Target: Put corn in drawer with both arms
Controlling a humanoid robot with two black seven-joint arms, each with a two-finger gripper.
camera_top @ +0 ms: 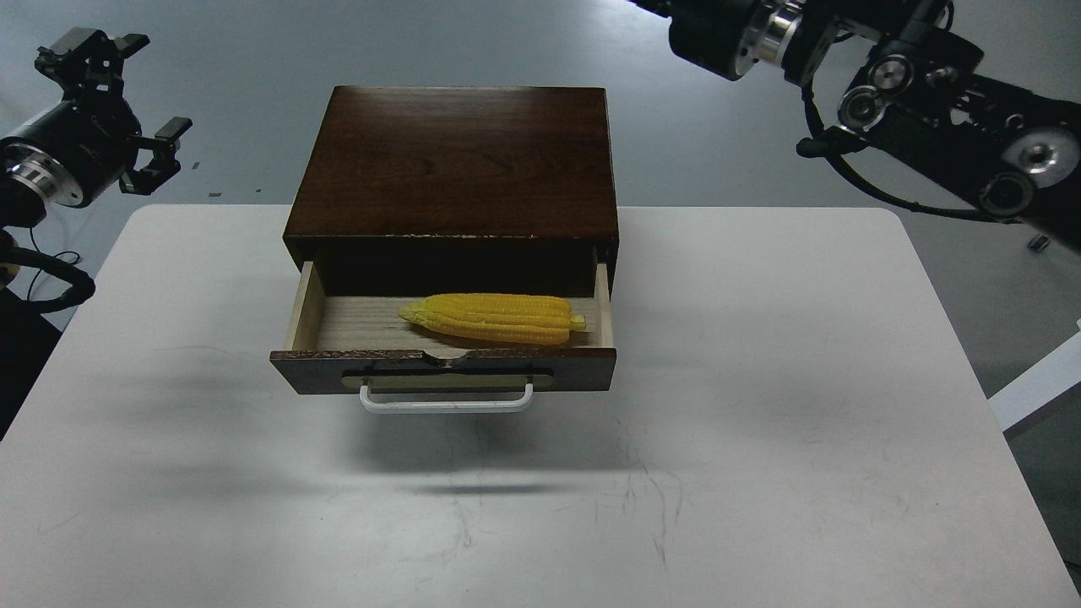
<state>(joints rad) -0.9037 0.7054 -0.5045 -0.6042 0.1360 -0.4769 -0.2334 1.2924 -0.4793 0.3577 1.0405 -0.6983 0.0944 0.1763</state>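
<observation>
The corn (494, 317) lies inside the open drawer (443, 370), toward its right side. That part looks done; the drawer may need a push shut. The left gripper (139, 105) is open and empty. The right gripper is partly out of sight.

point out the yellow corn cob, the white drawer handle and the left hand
Yellow tapered corn cob (494, 317): head view, middle of its kernel rows.
White bar handle (446, 406): head view, centre of the bar.
Black claw-like left hand (145, 110): head view, midway between its fingertips.
</observation>
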